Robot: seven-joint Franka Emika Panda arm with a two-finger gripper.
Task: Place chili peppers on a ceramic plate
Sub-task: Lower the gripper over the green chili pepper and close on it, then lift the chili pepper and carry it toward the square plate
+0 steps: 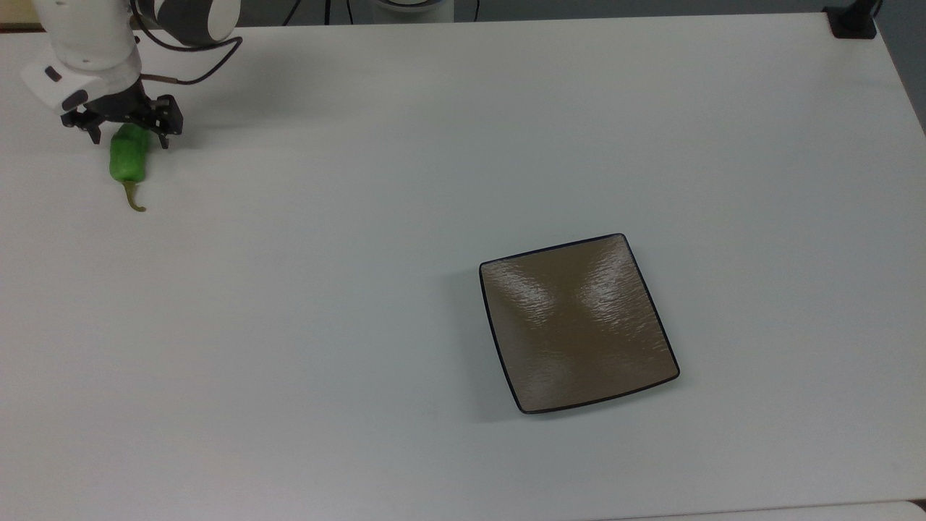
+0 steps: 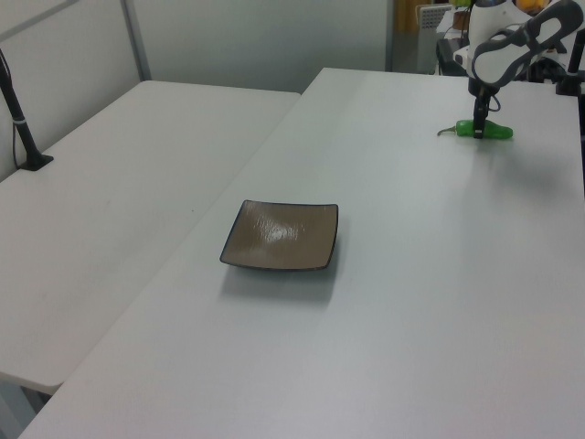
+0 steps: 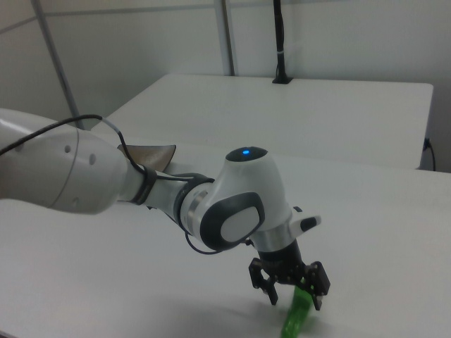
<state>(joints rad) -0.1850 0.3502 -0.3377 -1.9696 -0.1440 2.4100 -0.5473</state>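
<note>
We see the tool (image 1: 126, 137) lowered over the blunt end of the green chili pepper (image 1: 129, 163), its fingers spread apart on either side and not clamped. The pepper lies on the white desk (image 1: 362, 181), well apart from the empty brown ceramic plate (image 1: 579, 322). We can read no writing.

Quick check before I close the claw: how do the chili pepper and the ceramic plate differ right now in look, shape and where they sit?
The chili pepper is bright green, long and tapered with a thin stem; the ceramic plate is brown, glossy and square with a dark rim. The pepper lies near the top view's upper left corner, the plate right of centre, far apart. The open claw straddles the pepper; nothing is near or on the plate. Both rest flat on the white table.
</note>
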